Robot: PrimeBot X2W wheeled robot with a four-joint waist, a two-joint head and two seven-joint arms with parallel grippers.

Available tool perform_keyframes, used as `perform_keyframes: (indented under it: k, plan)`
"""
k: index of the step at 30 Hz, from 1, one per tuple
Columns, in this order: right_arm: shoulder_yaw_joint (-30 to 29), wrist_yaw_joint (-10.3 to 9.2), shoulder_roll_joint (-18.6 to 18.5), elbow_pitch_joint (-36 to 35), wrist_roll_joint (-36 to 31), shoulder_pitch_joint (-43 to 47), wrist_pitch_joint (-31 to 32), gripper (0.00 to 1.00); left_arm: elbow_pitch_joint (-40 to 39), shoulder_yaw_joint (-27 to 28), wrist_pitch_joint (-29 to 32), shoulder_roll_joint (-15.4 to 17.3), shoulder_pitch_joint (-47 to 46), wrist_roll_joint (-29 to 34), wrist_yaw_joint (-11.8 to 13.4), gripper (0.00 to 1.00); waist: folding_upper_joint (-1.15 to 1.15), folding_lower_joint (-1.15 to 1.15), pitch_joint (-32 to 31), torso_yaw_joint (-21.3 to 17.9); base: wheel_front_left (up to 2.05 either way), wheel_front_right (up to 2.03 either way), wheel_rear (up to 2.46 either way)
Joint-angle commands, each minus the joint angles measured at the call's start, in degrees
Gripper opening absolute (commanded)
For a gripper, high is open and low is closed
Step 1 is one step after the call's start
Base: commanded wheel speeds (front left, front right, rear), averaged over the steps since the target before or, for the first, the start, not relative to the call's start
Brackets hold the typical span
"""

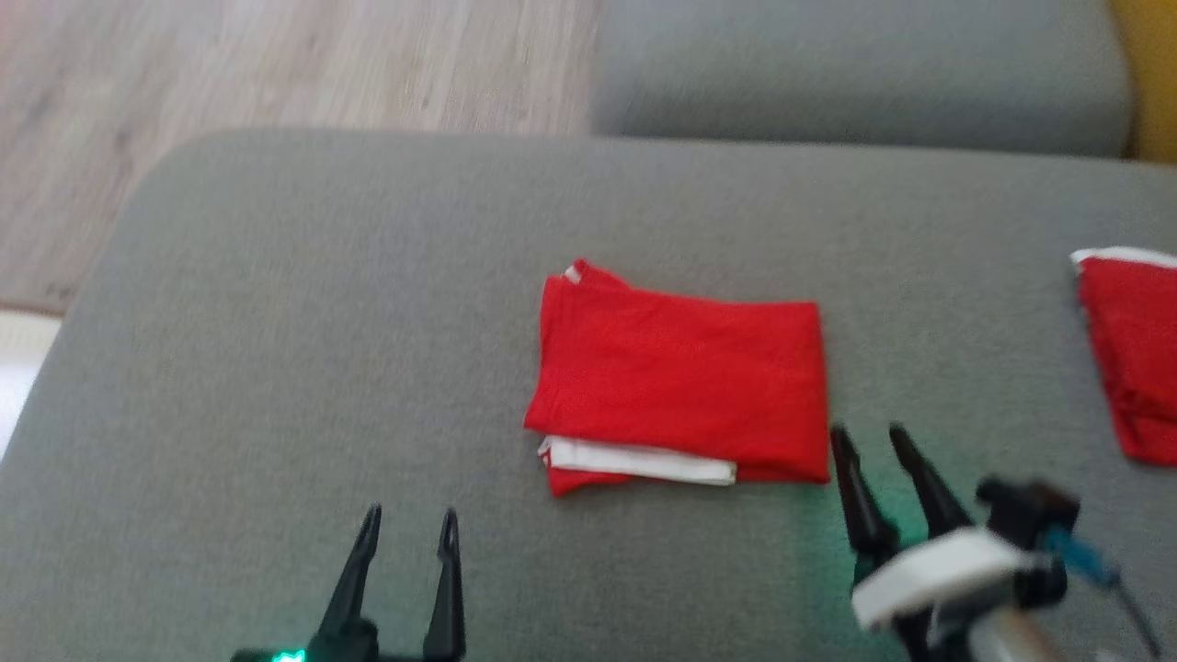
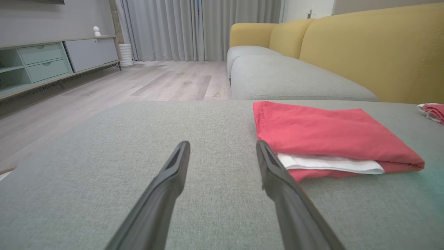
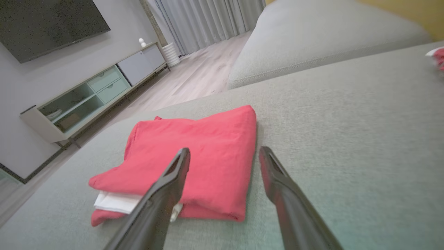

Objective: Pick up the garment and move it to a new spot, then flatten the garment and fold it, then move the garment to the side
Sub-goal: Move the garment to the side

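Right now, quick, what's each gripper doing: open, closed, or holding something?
Left gripper: open, empty, over the grey fabric cushion.
Right gripper: open, empty, beside the folded red cloth garment.

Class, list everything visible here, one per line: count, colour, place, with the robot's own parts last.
Folded garment: one, red and white, cushion's middle.
Second cloth: one, red and white, cushion's right edge.
Cushion: one, grey, under both.
Sofa: one, yellow and grey, behind.
Floor: one, pale wood, beyond.
Curtains: several, grey, far wall.
Cabinet: one, pale green, by wall.
Left gripper: one, dark, open, left of garment.
Right gripper: one, dark, open, beside garment's corner.
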Motion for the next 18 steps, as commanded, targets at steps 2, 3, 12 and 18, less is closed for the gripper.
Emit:
perform_keyframes:
  k: [2,3,12,18]
  plan:
    - [1.41,-0.04,-1.57,0.00,4.68,-5.23,3.75,1.00,-1.29,1.23,-0.56,-1.14,-4.21,-0.56,0.28,1.00,0.00,-0.01,2.95,1.90,0.00,0.00,0.00]
    - [1.21,-0.04,-1.78,0.70,6.74,-6.33,5.70,1.00,-0.79,1.03,-0.56,-1.20,-4.51,-0.67,0.31,1.00,0.00,-0.01,3.30,2.16,0.00,0.00,0.00]
    - [-2.52,-0.04,-2.65,6.33,22.17,-11.82,20.60,1.00,-0.41,0.21,-0.56,-1.44,-7.53,-1.09,1.05,1.00,0.00,-0.01,5.22,3.36,0.00,0.00,0.00]
    - [-3.53,-0.04,-1.51,6.74,26.77,-12.73,23.75,0.25,-1.00,-0.03,-0.56,-1.48,-8.32,-1.31,1.57,1.00,0.00,-0.01,5.88,3.61,0.00,0.00,0.00]
